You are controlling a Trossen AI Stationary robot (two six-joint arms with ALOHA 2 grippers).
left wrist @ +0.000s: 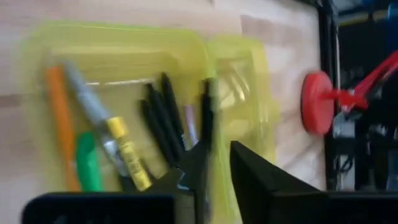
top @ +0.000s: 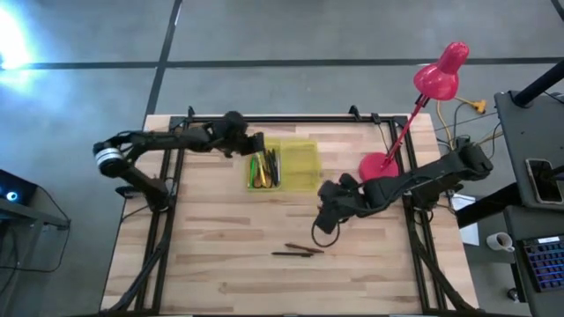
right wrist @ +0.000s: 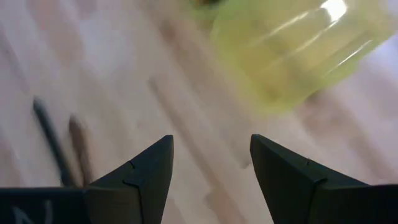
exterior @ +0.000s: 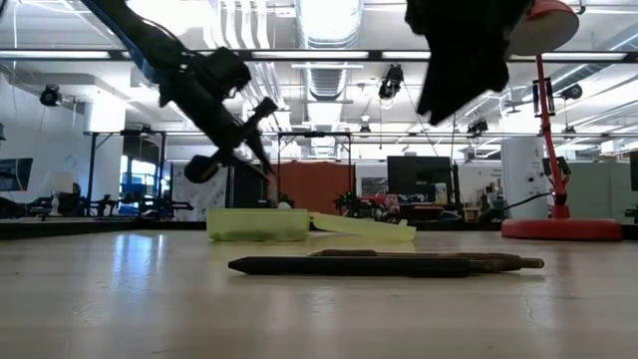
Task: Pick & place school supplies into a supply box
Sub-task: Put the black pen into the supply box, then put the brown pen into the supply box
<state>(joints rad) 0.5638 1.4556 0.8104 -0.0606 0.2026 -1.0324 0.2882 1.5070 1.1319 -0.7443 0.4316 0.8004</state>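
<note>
The yellow-green supply box [top: 284,165] lies open at the table's far middle, its lid [top: 307,165] folded out to the right. It holds an orange marker [left wrist: 59,121], a green marker [left wrist: 87,165], a yellow-banded marker [left wrist: 124,149] and several dark pens [left wrist: 163,118]. My left gripper [top: 256,143] hangs over the box's far left corner, its fingers a little apart. A dark pen [left wrist: 208,115] stands in line with one fingertip. Two dark pens [top: 298,251] lie on the table near the front. My right gripper [top: 328,218] is open and empty, above the table between the box and these pens. My left gripper [left wrist: 221,155]: the dark pen [left wrist: 208,124] runs on from the tip of one finger [left wrist: 196,165], over the box's hinge wall. I cannot tell whether the finger touches it.
A pink desk lamp stands at the far right with its round base [top: 379,165] close beside the box's lid. The two loose pens also show in the right wrist view [right wrist: 62,146] and the low view [exterior: 384,264]. Bare wood lies to the left and front.
</note>
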